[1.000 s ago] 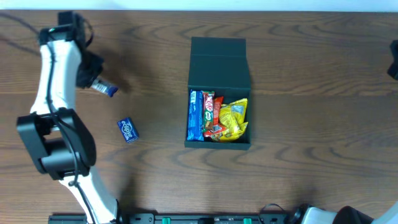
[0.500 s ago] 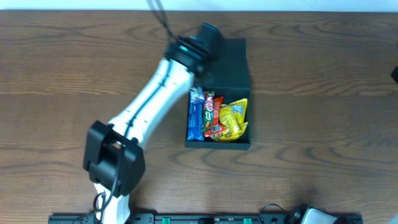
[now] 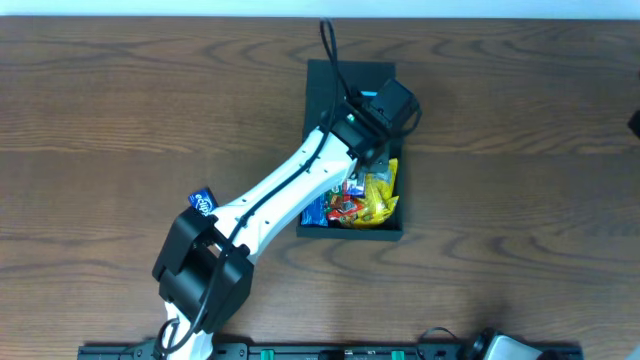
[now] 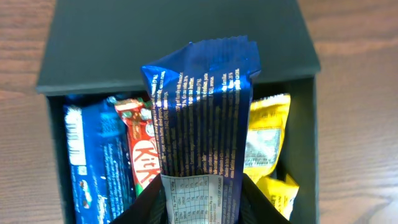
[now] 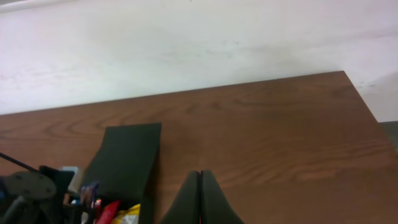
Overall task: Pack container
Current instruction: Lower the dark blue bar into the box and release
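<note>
Left hand (image 4: 200, 204) is clamped on the bottom end of a dark blue foil packet (image 4: 199, 112), jaws narrowed to the packet's width. The packet stands up past the fingertips. The box (image 3: 350, 233) sits on the worktop (image 3: 520, 200) right under this hand, open. Its lid (image 4: 180, 37) is folded back flat, beyond the packet's top edge.

Inside the box, below the hand:
- a blue bar (image 4: 93, 168) to the left of the held packet
- a KitKat (image 4: 142, 155) next to the bar
- a yellow packet (image 4: 268, 134) to the right

The held packet hangs over the gap between the KitKat and the yellow packet. I judge it is not released yet.

A small packet (image 3: 203, 202) lies on the worktop well behind the hand, back by the arm's elbow.

Right hand (image 5: 200, 196) has its fingers pressed together with nothing in them. It is well apart from the box, which lies ahead of it and to its left.

Handling, as a judgement:
- **Box:** it looks like stiff matte card, light, not slippery and not fragile. It could slide on the wood if pushed from one side.
- **Lid:** it is a thin hinged flap. The best hold looks like its free far edge, to swing it over. Otherwise pinch a side wall to steady the box.
- **Foil packet:** it looks light, crinkly and slick, so it may flop or catch on its neighbours going in.
</note>
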Controlling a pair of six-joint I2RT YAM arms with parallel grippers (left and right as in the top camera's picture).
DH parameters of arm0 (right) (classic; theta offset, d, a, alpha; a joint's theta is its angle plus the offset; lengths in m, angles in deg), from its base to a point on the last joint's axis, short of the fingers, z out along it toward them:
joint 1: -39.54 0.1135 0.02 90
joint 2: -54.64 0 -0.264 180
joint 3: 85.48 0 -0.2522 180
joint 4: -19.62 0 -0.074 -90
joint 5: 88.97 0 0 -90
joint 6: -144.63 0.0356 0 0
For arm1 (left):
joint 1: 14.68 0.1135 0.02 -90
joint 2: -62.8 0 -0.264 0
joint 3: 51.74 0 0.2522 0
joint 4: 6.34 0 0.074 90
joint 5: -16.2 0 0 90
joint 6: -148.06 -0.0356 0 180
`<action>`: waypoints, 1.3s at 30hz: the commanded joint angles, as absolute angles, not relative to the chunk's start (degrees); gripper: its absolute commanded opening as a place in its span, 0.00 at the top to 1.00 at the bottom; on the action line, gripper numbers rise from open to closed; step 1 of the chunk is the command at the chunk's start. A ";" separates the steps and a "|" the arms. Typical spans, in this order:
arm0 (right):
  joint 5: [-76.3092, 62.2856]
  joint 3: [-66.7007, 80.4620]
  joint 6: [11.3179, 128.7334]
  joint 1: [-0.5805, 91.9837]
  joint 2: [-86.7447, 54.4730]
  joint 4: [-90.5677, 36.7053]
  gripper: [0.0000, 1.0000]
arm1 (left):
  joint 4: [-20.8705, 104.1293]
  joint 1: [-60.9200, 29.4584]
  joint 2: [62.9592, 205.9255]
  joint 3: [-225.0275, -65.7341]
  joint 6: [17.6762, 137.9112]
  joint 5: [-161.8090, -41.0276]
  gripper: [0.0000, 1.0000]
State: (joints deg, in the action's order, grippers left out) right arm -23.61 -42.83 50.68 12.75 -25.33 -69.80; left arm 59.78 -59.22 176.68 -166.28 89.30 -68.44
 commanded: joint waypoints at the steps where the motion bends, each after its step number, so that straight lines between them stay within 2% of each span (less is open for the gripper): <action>1: -24.11 -43.38 51.36 12.95 -24.74 -70.22 0.98 | 59.83 -58.45 177.49 -165.38 86.85 -68.52 0.94; 12: -24.09 -43.38 51.36 12.95 -24.74 -70.26 0.98 | 59.93 -57.14 178.32 -164.99 82.94 -76.11 0.94; 22: -24.07 -43.36 51.36 12.95 -24.76 -70.48 0.98 | 61.11 -57.12 179.92 -164.99 89.32 -76.24 0.94; 33: -24.07 -43.36 51.36 12.95 -24.76 -70.46 0.98 | 62.54 -57.07 182.82 -164.99 89.83 -77.86 0.94; 34: -24.07 -43.36 51.36 12.95 -24.76 -70.46 0.97 | 62.56 -57.07 183.02 -164.99 89.80 -77.86 0.93; 35: -24.07 -43.36 51.36 12.95 -24.76 -70.44 0.97 | 62.54 -57.07 183.04 -164.99 89.78 -77.88 0.82; 36: -24.07 -43.36 51.36 12.95 -24.76 -70.44 0.97 | 62.51 -57.07 183.06 -164.99 89.76 -77.88 0.64; 37: -24.07 -43.36 51.36 12.95 -24.76 -70.44 0.97 | 62.49 -57.07 183.06 -164.99 89.76 -77.88 0.53; 39: -24.07 -43.36 51.36 12.95 -24.76 -70.42 0.97 | 62.34 -57.05 183.02 -165.03 89.76 -77.88 0.51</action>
